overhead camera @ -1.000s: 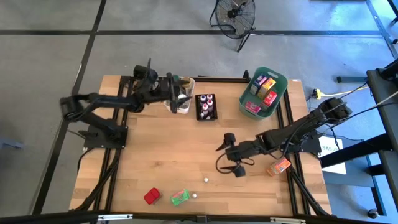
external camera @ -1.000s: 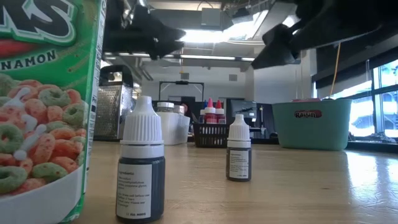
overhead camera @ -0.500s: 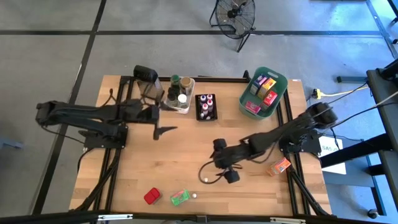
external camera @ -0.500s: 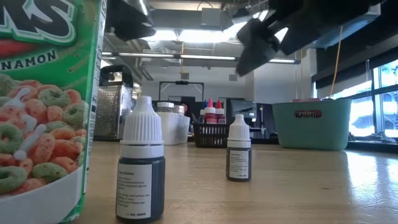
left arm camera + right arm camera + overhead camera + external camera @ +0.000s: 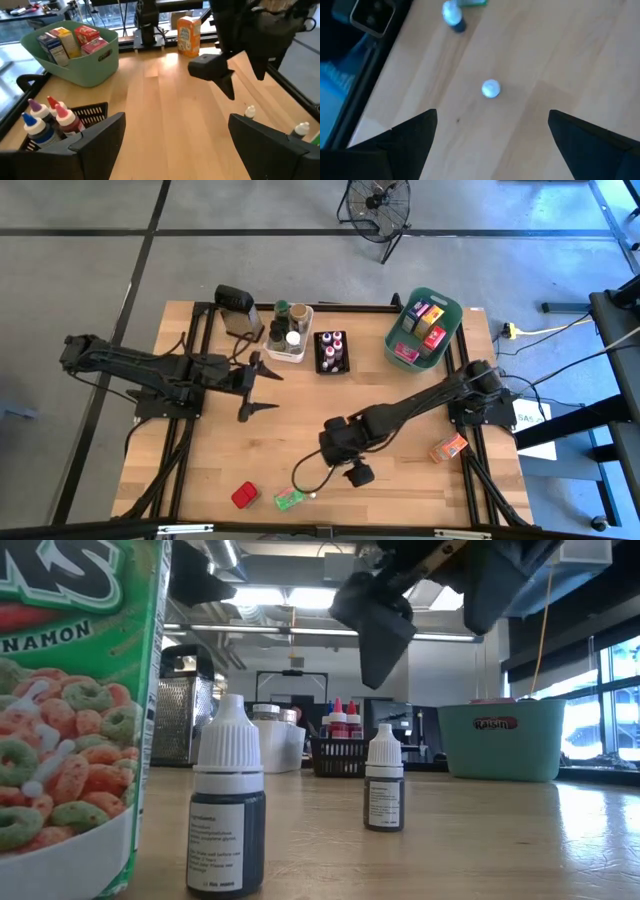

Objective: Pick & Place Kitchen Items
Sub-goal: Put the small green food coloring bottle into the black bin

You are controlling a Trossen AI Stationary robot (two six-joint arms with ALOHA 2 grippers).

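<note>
Two tiny dark bottles with white caps stand upright near the table's near edge. One bottle [image 5: 491, 88] [image 5: 384, 780] is below and between the fingers of my open right gripper [image 5: 331, 476] [image 5: 492, 145], which hovers above it pointing down. The other bottle [image 5: 452, 15] [image 5: 226, 810] stands beside a green packet [image 5: 288, 498]. A red packet [image 5: 243, 496] and an orange packet [image 5: 449, 447] lie on the wood. My left gripper [image 5: 257, 388] [image 5: 180, 145] is open and holds nothing, at the table's left-centre.
At the far edge stand a grater [image 5: 236, 310], a white bin [image 5: 290, 340] with jars, a black basket [image 5: 332, 352] of capped bottles and a teal bin [image 5: 423, 328] of packets. Bare wood lies between the two arms. A fan [image 5: 378, 205] stands on the floor beyond.
My left gripper has drawn back from the white bin at the far edge toward the table's middle left. My right gripper has travelled toward the left and the near edge and tipped downward, ending above one small bottle. No item has moved.
</note>
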